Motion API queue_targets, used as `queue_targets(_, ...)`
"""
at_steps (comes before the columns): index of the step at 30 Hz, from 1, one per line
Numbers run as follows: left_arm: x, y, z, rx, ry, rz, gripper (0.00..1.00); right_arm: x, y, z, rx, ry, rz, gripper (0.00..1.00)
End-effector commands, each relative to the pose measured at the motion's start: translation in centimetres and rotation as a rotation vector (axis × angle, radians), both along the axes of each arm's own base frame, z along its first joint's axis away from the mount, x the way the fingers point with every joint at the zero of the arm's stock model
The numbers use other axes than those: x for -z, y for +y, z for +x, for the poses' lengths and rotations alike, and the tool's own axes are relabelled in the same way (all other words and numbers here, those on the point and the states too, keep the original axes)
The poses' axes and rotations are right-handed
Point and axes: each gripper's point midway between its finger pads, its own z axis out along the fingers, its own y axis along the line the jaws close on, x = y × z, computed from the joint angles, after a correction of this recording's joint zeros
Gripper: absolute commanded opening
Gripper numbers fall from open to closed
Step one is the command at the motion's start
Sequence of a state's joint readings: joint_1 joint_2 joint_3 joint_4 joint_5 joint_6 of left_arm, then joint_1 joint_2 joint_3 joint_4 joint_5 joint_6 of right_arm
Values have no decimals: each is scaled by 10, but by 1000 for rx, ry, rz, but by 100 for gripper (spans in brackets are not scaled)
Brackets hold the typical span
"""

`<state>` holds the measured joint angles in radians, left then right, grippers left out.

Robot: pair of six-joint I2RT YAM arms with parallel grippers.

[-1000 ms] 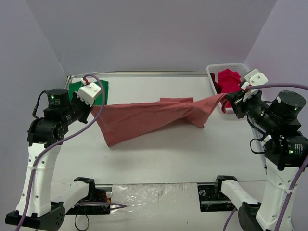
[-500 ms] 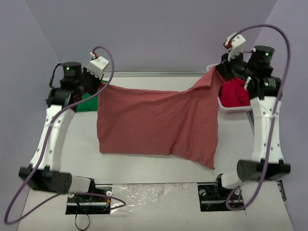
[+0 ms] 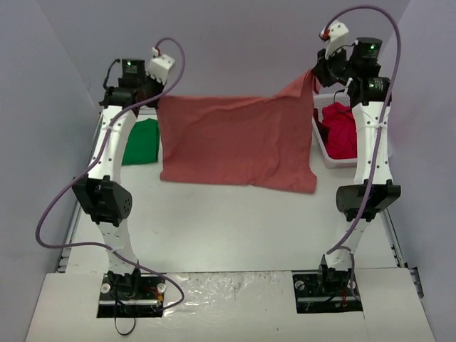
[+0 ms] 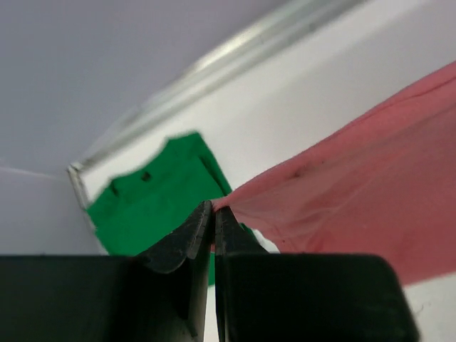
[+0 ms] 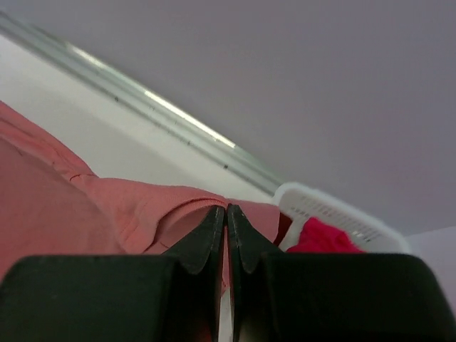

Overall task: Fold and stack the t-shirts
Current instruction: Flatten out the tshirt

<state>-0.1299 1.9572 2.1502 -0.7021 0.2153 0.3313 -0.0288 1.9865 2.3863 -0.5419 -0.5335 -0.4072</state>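
The white worktop carries everything. A salmon-pink t-shirt hangs spread like a curtain above the worktop's far edge, held up by its two top corners. A white basket sits at the far right corner with crimson t-shirts heaped in it. A green t-shirt lies flat by the far left corner. The left end effector pinches the pink shirt's left corner, and the right end effector is clamped on its right corner.
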Motion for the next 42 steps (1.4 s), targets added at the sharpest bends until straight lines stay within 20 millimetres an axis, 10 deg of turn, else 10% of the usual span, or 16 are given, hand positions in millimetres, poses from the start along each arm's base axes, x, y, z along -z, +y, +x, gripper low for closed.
queue_targets(1, -164, 8, -46, -34, -338, -60, 2, -152, 3, -69, 11, -356, 13, 0)
queue_targets(5, -235, 14, -121, -4, -503, -87, 2, -197, 6, -133, -2, -454, 18, 0)
queue_targets(7, -237, 16, -147, 4, -525, -86, 2, -218, 10, -182, -22, -514, 15, 0)
queue_targets(12, -156, 21, -218, 80, -381, -9, 2, -179, 17, -255, -62, -450, -9, 0)
queue_targets(16, -75, 16, -262, 202, -200, 53, 5, -95, 17, -310, -90, -271, -64, 0)
queue_targets(19, -35, 2, -312, 379, -97, 63, 44, -44, 15, -349, -158, -178, -178, 24)
queue_targets(23, -28, -7, -368, 558, -33, 84, 70, -43, 15, -364, -165, -189, -207, 51)
queue_targets(31, -82, -9, -350, 547, -161, 100, 85, -61, 8, -299, -133, -172, -158, 60)
queue_targets(33, -74, -7, -314, 475, -136, 80, 86, -34, 7, -266, -133, -93, -116, 55)
queue_targets(38, -9, -14, -221, 298, 11, -58, 84, 54, 6, -203, -154, 143, -42, 5)
queue_targets(42, 43, -18, -173, 222, 110, -104, 82, 138, 3, -156, -135, 352, -68, 0)
